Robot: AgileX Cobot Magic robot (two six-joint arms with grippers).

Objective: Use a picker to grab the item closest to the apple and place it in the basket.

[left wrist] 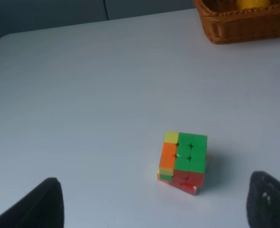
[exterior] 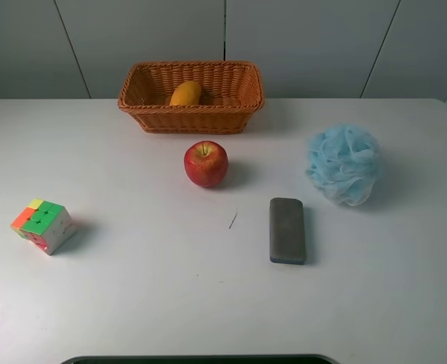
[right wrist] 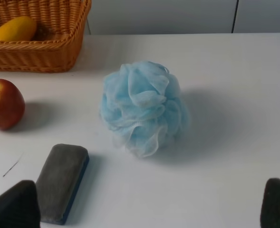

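Note:
A red apple (exterior: pixel 206 164) sits on the white table just in front of a wicker basket (exterior: pixel 231 114); it also shows in the right wrist view (right wrist: pixel 4 104). A grey board eraser (exterior: pixel 287 230) lies to the apple's front right, also seen in the right wrist view (right wrist: pixel 62 181). A blue bath pouf (exterior: pixel 344 164) stands at the right. A colourful puzzle cube (exterior: pixel 44 225) lies at the left. My left gripper (left wrist: pixel 154 207) is open, low and short of the cube (left wrist: pixel 183 162). My right gripper (right wrist: pixel 145 207) is open, short of the pouf (right wrist: pixel 143 113) and the eraser. Neither arm shows in the high view.
The basket holds a yellow-orange fruit (exterior: pixel 186 94); basket corners show in the left wrist view (left wrist: pixel 244 23) and the right wrist view (right wrist: pixel 40 52). A short dark mark (exterior: pixel 233 220) lies on the table (exterior: pixel 147 303) between apple and eraser. The table's back edge meets a grey wall.

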